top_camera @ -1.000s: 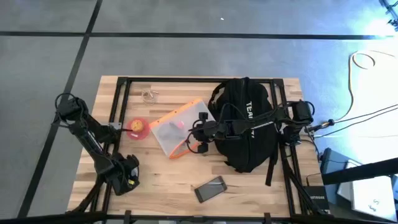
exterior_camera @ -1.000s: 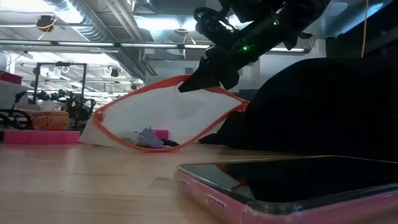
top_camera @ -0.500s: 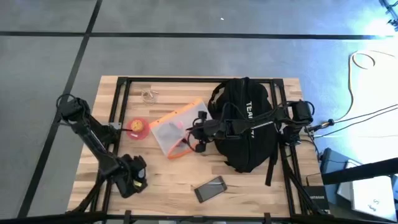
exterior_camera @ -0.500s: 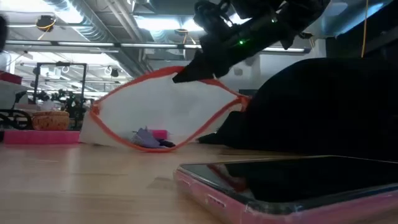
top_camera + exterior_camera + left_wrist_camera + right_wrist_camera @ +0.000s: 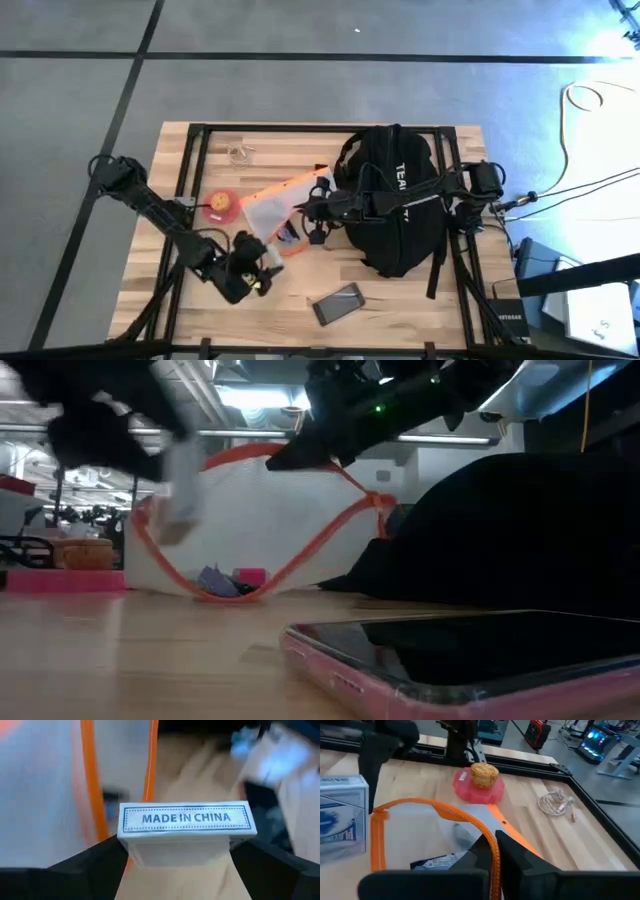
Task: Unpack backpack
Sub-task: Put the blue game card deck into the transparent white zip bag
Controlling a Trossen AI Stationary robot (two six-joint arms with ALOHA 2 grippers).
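Note:
The black backpack (image 5: pixel 395 205) lies on the table's right half. Against its left side sits a white pouch (image 5: pixel 275 205) with an orange zipper rim, its lower side on the table and small items inside. My right gripper (image 5: pixel 314 207) is shut on the pouch's upper rim and holds the mouth open. My left gripper (image 5: pixel 262 256) hovers just in front of that mouth, shut on a small white box (image 5: pixel 185 832) printed "MADE IN CHINA". My left gripper pinches the box's two short ends between its two fingers (image 5: pixel 97 865), and the printed face points back toward the wrist. The box is level and lifted clear of the table, in front of the pouch's orange rim (image 5: pixel 89 795). My right gripper pinches the upper edge of the pouch's orange rim (image 5: pixel 489 840) between its two fingers, coming level from the table's right side. That edge is raised above the table, the rim arches open, and the pouch's lower side stays on the wood.
A pink plate with a muffin (image 5: pixel 221 205) stands left of the pouch. A coiled cable (image 5: pixel 240 153) lies near the far edge. A phone in a pink case (image 5: pixel 338 303) lies near the front edge. Black frame rails run along the table's sides.
My left gripper has swung from the near left corner toward the table's right, up to the pouch's mouth. My right gripper has raised the pouch's upper rim and drawn it slightly left, so the mouth gapes taller while the lower side stays down.

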